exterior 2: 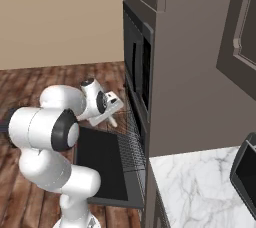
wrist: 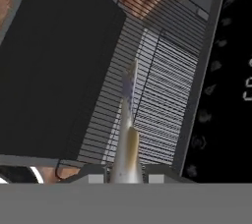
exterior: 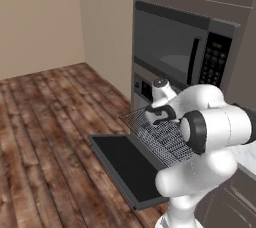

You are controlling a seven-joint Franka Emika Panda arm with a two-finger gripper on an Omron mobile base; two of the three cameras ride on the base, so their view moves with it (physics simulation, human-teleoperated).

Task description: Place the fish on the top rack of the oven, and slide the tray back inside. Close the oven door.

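Fish (wrist: 127, 139), one, slim and pale, is clamped between the tool's (wrist: 127, 171) two fingertips, hanging above one pulled-out wire top rack (exterior: 160, 134). Below lies one oven door (exterior: 127, 164), folded down flat.

Oven door (exterior: 127, 167): dark grey frame, black glass. Rack (exterior: 162, 137): black wire, a fine grid of thin parallel bars, striped light and dark in the hand view. Fish (wrist: 127, 139): pale grey, a bluish-violet tinge toward its far end, a yellow-brown patch near the fingers (wrist: 96, 175), which are dark grey. Arm (exterior: 210, 127): white with black joint bands. Floor (exterior: 45, 137): reddish-brown planks, mottled. Wall (exterior: 40, 17): plain beige. Microwave (exterior: 185, 52): dark grey, black keypad. Cabinets (exterior 2: 195, 57): brown-grey. Countertop (exterior 2: 195, 192): white marble, grey veins.
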